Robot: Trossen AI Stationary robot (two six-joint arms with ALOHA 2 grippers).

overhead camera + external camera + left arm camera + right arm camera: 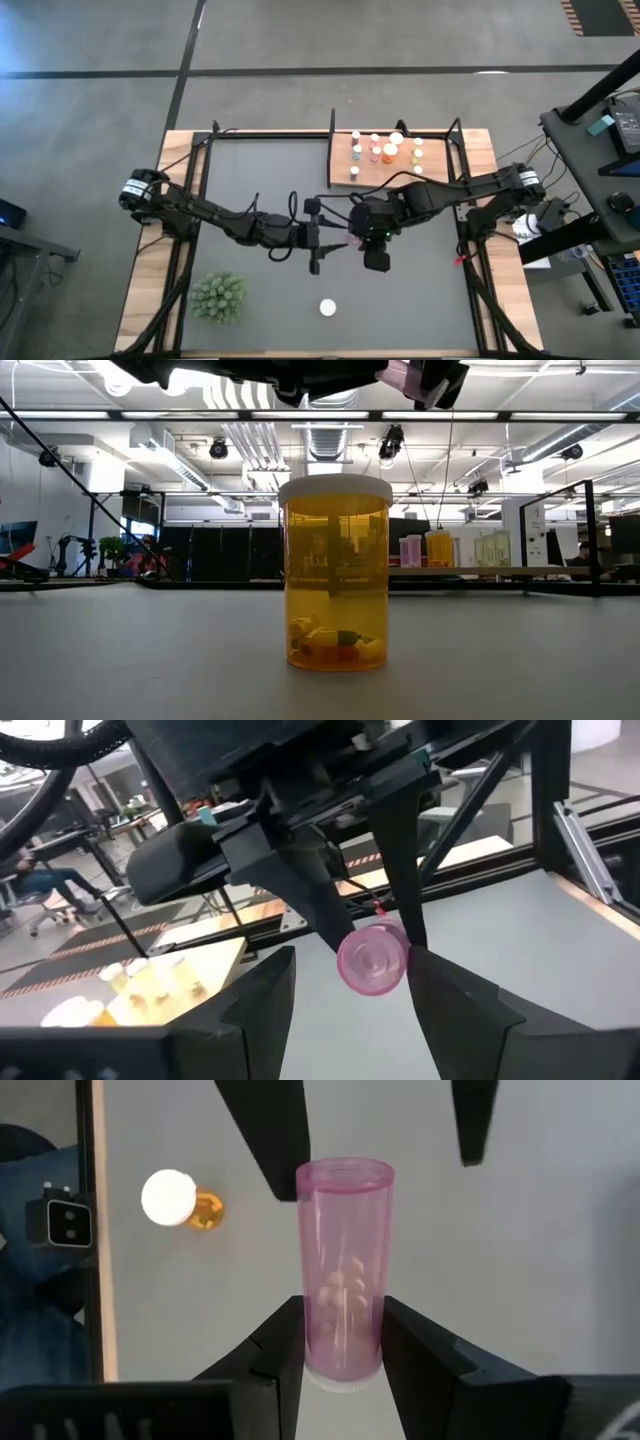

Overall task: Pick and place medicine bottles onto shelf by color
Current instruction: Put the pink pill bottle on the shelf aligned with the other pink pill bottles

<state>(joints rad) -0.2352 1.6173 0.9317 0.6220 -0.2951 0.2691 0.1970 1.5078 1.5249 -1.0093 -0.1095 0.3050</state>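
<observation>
This is a large open robotics lab or workshop. The low view shows a high industrial ceiling (pixel 320 440) with exposed ducts, pipes and strip lights. From above, the work surface (pixel 145 290) stands on a polished concrete floor (pixel 300 40), beside an equipment cart (pixel 595 150) with trailing cables. A person (pixel 30 890) sits at distant desks.
</observation>
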